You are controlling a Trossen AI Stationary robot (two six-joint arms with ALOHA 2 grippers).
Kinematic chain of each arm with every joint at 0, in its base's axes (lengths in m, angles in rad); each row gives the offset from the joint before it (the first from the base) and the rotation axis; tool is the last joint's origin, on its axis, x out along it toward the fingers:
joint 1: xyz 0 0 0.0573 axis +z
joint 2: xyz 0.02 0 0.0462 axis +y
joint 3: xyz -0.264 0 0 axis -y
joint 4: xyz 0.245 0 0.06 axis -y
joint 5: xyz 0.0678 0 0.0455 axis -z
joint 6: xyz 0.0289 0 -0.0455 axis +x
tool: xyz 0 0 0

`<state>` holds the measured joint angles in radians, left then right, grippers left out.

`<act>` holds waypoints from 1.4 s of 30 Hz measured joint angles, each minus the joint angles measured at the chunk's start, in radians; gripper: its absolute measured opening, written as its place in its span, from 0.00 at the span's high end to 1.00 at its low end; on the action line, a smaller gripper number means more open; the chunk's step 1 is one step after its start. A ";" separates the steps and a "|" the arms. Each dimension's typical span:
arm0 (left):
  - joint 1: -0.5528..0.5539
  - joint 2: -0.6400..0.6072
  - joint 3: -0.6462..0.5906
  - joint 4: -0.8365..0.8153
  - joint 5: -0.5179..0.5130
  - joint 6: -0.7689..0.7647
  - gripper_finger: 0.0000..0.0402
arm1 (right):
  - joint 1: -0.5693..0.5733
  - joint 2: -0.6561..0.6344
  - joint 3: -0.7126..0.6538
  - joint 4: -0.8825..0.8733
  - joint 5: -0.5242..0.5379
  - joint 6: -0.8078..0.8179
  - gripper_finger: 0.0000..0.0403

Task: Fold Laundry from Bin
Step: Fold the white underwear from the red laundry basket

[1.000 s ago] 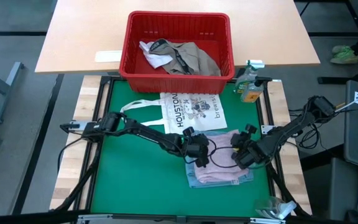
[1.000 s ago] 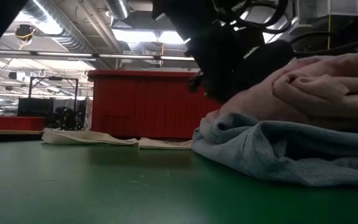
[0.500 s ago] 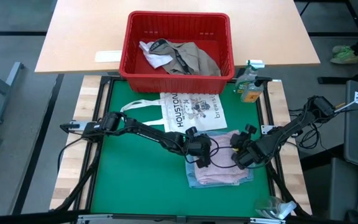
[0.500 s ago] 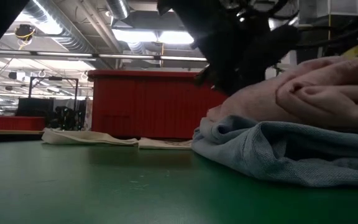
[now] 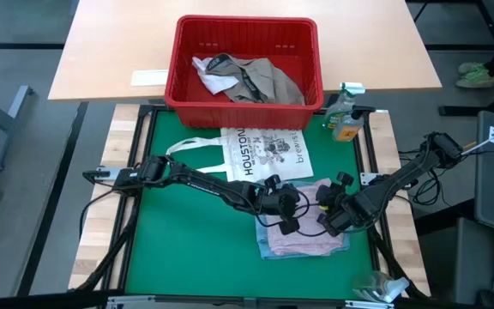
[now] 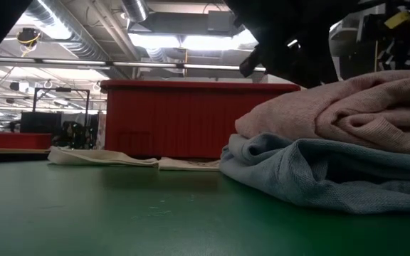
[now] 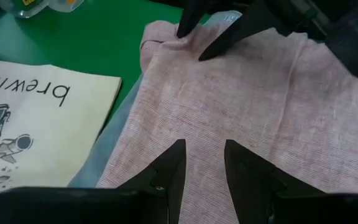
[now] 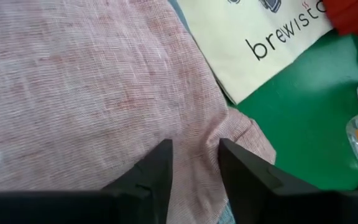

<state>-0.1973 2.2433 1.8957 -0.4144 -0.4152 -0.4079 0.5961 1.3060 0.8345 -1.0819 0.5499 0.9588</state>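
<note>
Laundry: a folded pale pink woven cloth garment [image 5: 303, 230] lies on top of a light blue cloth garment [image 5: 268, 249], stacked on the green table mat [image 5: 187, 249] near its front right part. More laundry, a khaki-grey crumpled garment [image 5: 268, 81] and a white piece [image 5: 208, 73], sits inside the red slotted plastic bin [image 5: 245, 26], which stands on the light wooden table at the far side. Between bin and stack lies the flat white tote bag printed "HOUSTON" [image 5: 264, 154], its near edge just beside the pink garment.

Left gripper [image 5: 288, 215] is over the left part of the pink garment; in its wrist view the fingers [image 7: 166, 171] stand a little apart with bare pink cloth showing in the gap, nothing pinched. Right gripper [image 5: 326, 216] is over the right part of the same garment, near the left one; its fingers [image 8: 157, 168] are also parted with nothing between them (pink cloth directly beneath, contact unclear).

In the low view the pink garment [image 6: 347, 107] rests rounded on the blue one [image 6: 312, 174], bin [image 6: 184, 121] behind. A clear spray bottle with yellow label [image 5: 344, 112] stands right of the bin.
</note>
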 joint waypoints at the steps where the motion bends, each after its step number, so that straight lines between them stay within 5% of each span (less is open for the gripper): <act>1: 0.000 0.000 0.000 0.000 0.000 0.000 0.74 | 0.000 0.000 0.002 0.000 0.001 0.000 0.67; 38: 0.026 0.000 0.000 0.147 -0.019 -0.028 0.74 | 0.000 -0.002 0.004 0.006 -0.007 -0.023 0.67; 42: 0.045 0.000 0.001 0.146 0.050 -0.028 0.74 | -0.001 -0.002 0.004 0.011 -0.062 -0.015 0.67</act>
<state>-0.1523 2.2429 1.8965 -0.2685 -0.3653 -0.4364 0.5953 1.3045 0.8387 -1.0705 0.4883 0.9440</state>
